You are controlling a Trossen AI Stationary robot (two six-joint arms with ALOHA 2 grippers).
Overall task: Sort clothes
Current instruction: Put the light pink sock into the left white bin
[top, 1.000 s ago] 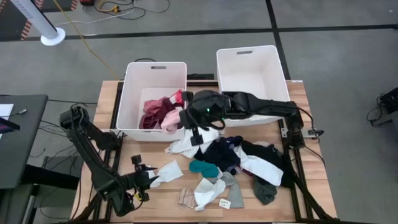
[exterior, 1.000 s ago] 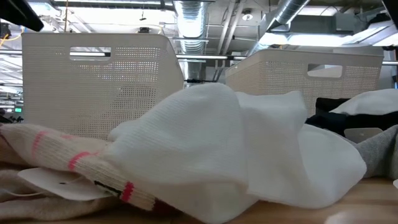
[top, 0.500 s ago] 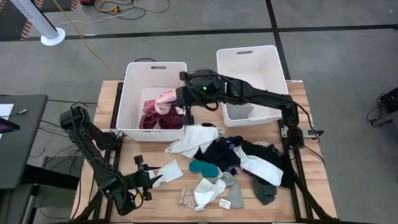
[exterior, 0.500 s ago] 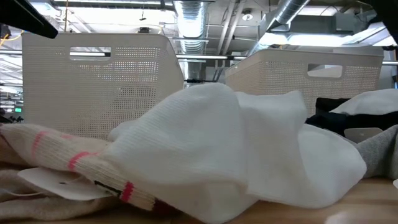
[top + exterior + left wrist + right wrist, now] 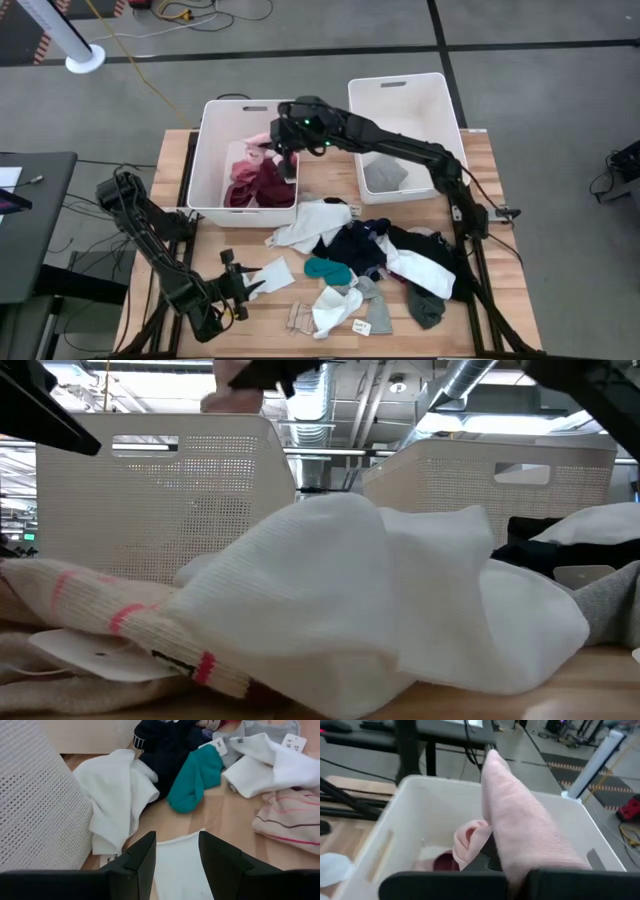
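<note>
Grey concrete floor surrounds the wooden table (image 5: 250, 310), where the right gripper (image 5: 272, 148) clamps a pink garment (image 5: 520, 832).

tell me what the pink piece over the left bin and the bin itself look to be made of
Pink garment, held by the right gripper: soft knit fabric, matte; fine ribbed loops show and it drapes limply. Left bin: looks like rigid white plastic, matte, with a grid of tiny perforations in its walls and a moulded handle slot; plastic is a guess from its look.
</note>
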